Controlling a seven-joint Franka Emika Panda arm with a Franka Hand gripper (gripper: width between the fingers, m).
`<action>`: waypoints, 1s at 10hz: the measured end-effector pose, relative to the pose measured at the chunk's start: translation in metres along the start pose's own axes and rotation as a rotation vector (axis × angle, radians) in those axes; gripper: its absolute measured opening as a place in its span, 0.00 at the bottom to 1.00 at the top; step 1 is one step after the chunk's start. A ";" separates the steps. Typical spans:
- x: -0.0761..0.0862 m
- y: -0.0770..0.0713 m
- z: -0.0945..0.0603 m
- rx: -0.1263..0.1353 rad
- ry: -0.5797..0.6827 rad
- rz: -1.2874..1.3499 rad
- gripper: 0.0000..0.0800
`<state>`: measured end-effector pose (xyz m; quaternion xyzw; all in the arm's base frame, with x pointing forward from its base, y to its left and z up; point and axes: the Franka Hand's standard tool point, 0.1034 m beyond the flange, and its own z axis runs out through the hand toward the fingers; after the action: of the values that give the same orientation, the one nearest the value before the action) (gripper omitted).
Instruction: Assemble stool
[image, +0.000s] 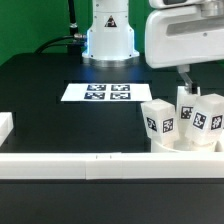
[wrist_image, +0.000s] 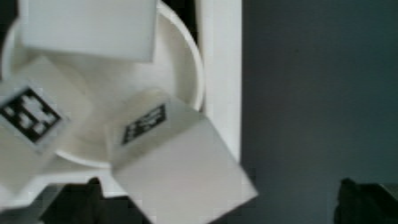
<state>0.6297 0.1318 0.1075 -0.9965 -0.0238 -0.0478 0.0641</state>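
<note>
The stool stands upside down at the exterior view's lower right. Its round white seat (image: 186, 141) lies flat on the table. Three tagged white leg blocks rise from it (image: 158, 118) (image: 188, 112) (image: 211, 116). My gripper (image: 186, 80) hangs just above the legs, open and holding nothing. In the wrist view the seat (wrist_image: 107, 100) fills one side, with tagged legs on it (wrist_image: 31, 115) (wrist_image: 175, 160). The dark fingertips (wrist_image: 79, 203) stand wide apart, and the gripper (wrist_image: 222, 205) has a corner of the nearer leg between them, untouched.
The marker board (image: 97, 93) lies flat on the black table in front of the robot base (image: 108, 35). A long white rail (image: 90, 160) runs along the near edge, and a short one (image: 5, 126) sits at the exterior view's left. A rail (wrist_image: 217, 50) passes beside the seat.
</note>
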 end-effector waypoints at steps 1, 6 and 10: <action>0.001 -0.001 0.003 0.001 -0.002 -0.087 0.81; 0.001 0.004 0.003 -0.012 -0.003 -0.450 0.81; 0.003 0.009 0.004 -0.048 -0.017 -0.910 0.81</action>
<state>0.6333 0.1240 0.1024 -0.8863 -0.4585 -0.0634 0.0135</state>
